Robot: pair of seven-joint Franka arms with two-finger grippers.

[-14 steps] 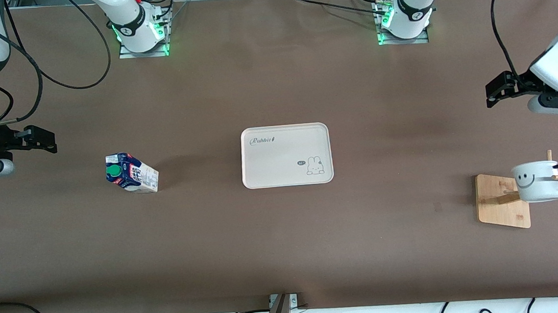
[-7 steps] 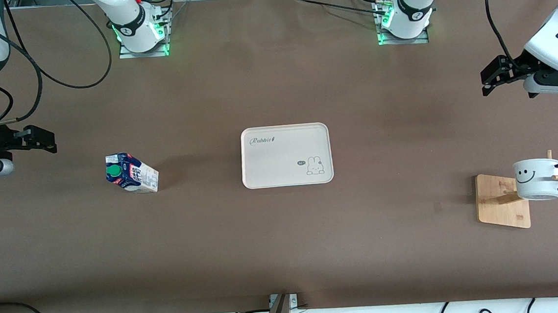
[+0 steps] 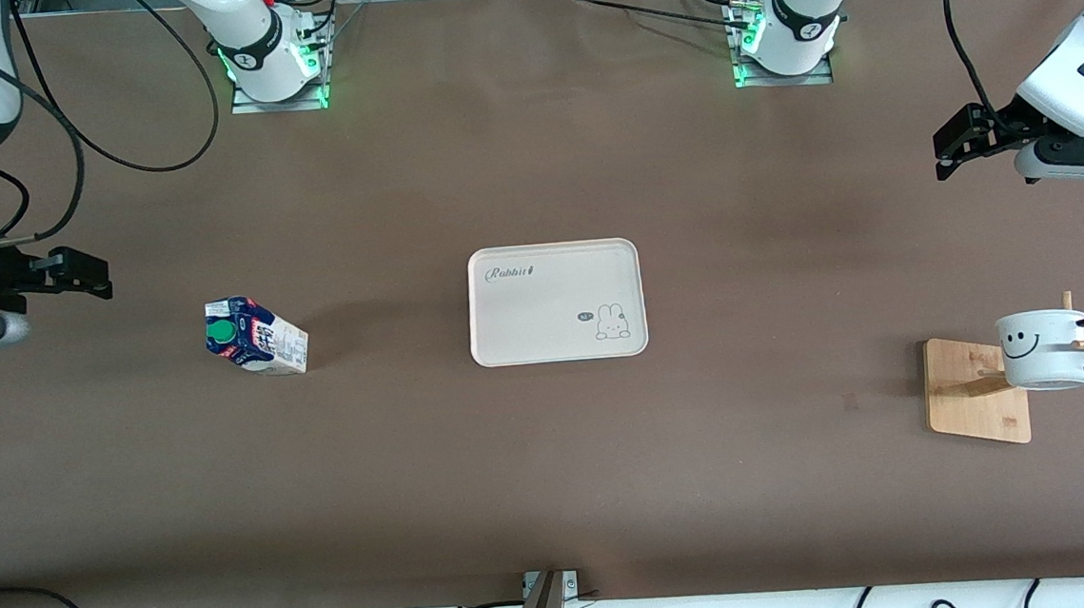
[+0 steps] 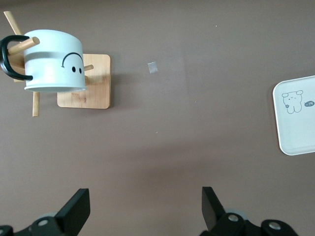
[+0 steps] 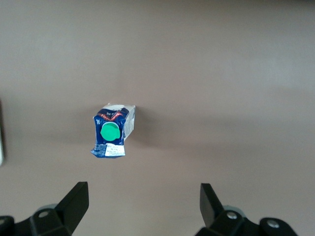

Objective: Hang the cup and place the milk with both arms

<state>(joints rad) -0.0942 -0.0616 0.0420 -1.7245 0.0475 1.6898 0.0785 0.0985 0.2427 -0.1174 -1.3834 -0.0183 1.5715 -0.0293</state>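
Observation:
The white cup (image 3: 1041, 349) with a smiley face hangs by its black handle on a peg of the wooden rack (image 3: 976, 392) at the left arm's end of the table; it also shows in the left wrist view (image 4: 54, 61). The milk carton (image 3: 254, 336) with a green cap stands on the table toward the right arm's end, and shows in the right wrist view (image 5: 112, 130). My left gripper (image 3: 949, 151) is open and empty, up over bare table. My right gripper (image 3: 87, 275) is open and empty over bare table beside the milk. Both show open in the wrist views (image 4: 145, 209) (image 5: 144, 206).
A cream tray (image 3: 556, 301) with a rabbit print lies at the table's middle, its edge in the left wrist view (image 4: 295, 118). The arm bases (image 3: 272, 61) (image 3: 785, 29) stand along the table's edge farthest from the front camera. Cables lie along the nearest edge.
My left gripper has risen and drawn away from the hanging cup. The cup has swung slightly and settled on its peg. The right arm has barely moved.

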